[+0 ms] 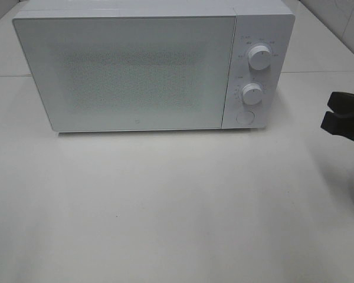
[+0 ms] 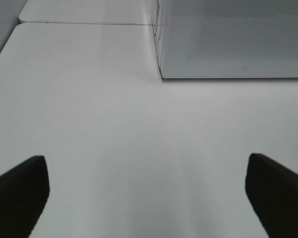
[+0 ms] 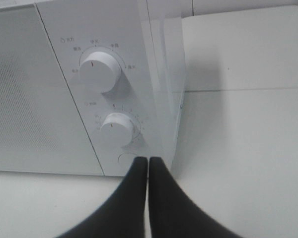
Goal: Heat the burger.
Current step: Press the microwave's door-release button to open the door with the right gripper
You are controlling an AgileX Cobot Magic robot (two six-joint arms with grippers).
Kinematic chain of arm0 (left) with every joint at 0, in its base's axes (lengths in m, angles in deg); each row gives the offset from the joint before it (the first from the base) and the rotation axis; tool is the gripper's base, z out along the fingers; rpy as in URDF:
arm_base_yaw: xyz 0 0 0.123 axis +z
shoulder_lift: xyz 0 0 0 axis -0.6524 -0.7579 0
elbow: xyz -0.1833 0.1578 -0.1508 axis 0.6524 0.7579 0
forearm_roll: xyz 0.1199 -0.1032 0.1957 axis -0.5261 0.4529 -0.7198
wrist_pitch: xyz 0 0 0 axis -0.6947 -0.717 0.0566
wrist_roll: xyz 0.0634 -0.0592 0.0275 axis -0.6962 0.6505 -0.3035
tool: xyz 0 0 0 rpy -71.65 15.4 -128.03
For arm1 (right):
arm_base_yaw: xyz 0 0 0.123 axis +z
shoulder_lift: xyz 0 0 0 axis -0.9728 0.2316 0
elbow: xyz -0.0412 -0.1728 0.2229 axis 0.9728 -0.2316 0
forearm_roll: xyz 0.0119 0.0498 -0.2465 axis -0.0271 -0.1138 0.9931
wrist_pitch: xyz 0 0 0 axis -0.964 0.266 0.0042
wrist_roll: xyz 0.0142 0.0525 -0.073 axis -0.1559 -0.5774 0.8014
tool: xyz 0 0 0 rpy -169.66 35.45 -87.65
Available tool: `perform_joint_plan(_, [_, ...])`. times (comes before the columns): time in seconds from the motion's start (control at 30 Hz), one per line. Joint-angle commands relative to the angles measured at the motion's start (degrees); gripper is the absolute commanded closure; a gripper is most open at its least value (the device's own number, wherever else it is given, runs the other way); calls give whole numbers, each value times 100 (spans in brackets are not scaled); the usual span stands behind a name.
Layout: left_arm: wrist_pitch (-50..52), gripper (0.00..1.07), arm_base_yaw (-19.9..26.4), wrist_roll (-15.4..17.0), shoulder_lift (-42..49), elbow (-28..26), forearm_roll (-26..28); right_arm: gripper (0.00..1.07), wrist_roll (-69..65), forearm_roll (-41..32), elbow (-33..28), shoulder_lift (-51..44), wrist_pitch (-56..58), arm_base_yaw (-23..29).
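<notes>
The burger is out of view in every frame. A white microwave stands at the back of the table with its door closed, so nothing inside shows. My right gripper hovers at the right edge of the table, to the right of the control panel. In the right wrist view that gripper is shut and empty, its tips just in front of the round button below the lower knob. My left gripper is open and empty above bare table, near the microwave's left front corner.
The microwave's panel carries an upper knob, a lower knob and a round button. A white tabletop stretches in front of the microwave. A seam between table sections runs behind it.
</notes>
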Motion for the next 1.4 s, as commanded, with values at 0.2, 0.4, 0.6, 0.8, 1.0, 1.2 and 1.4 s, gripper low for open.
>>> perform_joint_plan(0.2, [17,2,11,40,17,11,17,107,-292,-561,-11,791,-86,710])
perform_joint_plan(0.4, [17,2,11,40,17,11,17,107,-1461,-676,40,1312,-487,1100])
perform_joint_plan(0.6, [17,2,11,40,17,11,17,107,-3209,-676,361,1633,-481,1175])
perform_joint_plan(0.8, [17,2,11,40,17,11,17,107,-4509,-1197,682,2212,-504,1461])
perform_joint_plan(1.0, [17,2,11,40,17,11,17,107,-4670,-2521,1020,2607,-510,2051])
perform_joint_plan(1.2, [17,2,11,40,17,11,17,107,-5151,-3094,1364,3071,-476,2160])
perform_joint_plan(1.4, [17,2,11,40,17,11,17,107,-5867,-3100,1593,3369,-498,2160])
